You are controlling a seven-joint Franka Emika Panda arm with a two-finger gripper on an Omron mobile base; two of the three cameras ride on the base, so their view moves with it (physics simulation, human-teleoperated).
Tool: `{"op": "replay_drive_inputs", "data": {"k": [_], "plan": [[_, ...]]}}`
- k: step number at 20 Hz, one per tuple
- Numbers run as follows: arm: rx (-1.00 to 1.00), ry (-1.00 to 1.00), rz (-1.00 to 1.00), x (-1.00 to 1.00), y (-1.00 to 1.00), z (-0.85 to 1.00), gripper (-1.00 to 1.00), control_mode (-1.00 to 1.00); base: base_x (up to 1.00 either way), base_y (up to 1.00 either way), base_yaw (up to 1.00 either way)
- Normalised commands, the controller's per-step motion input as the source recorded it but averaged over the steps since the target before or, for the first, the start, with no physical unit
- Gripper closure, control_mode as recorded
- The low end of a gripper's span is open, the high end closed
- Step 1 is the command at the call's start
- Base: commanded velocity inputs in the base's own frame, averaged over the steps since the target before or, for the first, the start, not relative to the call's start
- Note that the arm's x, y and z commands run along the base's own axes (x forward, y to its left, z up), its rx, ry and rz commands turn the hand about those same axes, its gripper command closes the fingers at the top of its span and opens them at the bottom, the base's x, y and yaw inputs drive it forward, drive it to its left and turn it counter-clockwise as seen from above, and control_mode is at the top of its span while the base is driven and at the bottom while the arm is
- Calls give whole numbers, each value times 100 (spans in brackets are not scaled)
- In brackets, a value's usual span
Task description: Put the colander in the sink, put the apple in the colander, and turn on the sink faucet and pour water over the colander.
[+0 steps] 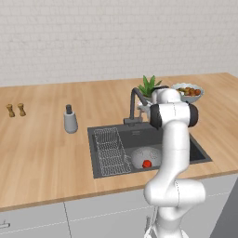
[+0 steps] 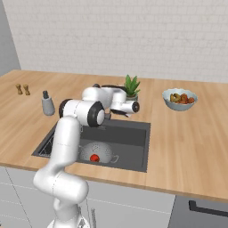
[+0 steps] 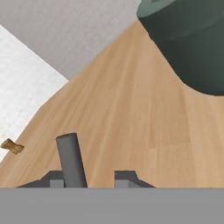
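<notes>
Grey rod (image 3: pixel 70 159), slim and upright, rises right at the claw (image 3: pixel 89 179) in the hand view, standing between the two tips and hard against the left one, with a gap showing on the right side. The claw is partly open, its fingers apart from each other; they do not pinch the rod. From the base views the hand sits up against the sink faucet (image 1: pixel 135 104), at the back edge of the sink (image 1: pixel 139 135). Below the claw and nearer the robot, the colander (image 1: pixel 144 155) rests on the sink floor with the apple (image 1: pixel 147 163) inside it; the right base view shows the same, the apple (image 2: pixel 94 157) lying red in the colander (image 2: pixel 95 151) within the dark sink (image 2: pixel 129 138). A wire rack (image 1: pixel 110 151) lies in the sink to the claw's left and below it. Just behind the claw stands a potted plant (image 1: pixel 148 85), whose dark pot (image 3: pixel 192 43) looms ahead of the fingers over the wooden counter (image 3: pixel 131 113). To the claw's right, well apart, sits a fruit bowl (image 2: pixel 179 99). To its left on the counter stands a soap bottle (image 1: pixel 70 120), and farther left a pair of small shakers (image 1: pixel 16 110).
</notes>
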Motion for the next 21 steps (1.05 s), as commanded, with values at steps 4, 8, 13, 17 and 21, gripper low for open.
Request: {"op": "replay_drive_inputs", "data": {"k": [4,8,13,17,21], "plan": [[0,3,-8,0,-100,0,100,-100,0,0,0],[1,4,-8,0,-100,0,100,-100,0,0,0],[4,3,-6,-13,-100,0,100,-100,0,0,0],[8,0,-1,-37,-95,13,100,-100,0,0,0],[14,0,0,-49,-81,32,100,-100,0,0,0]]}}
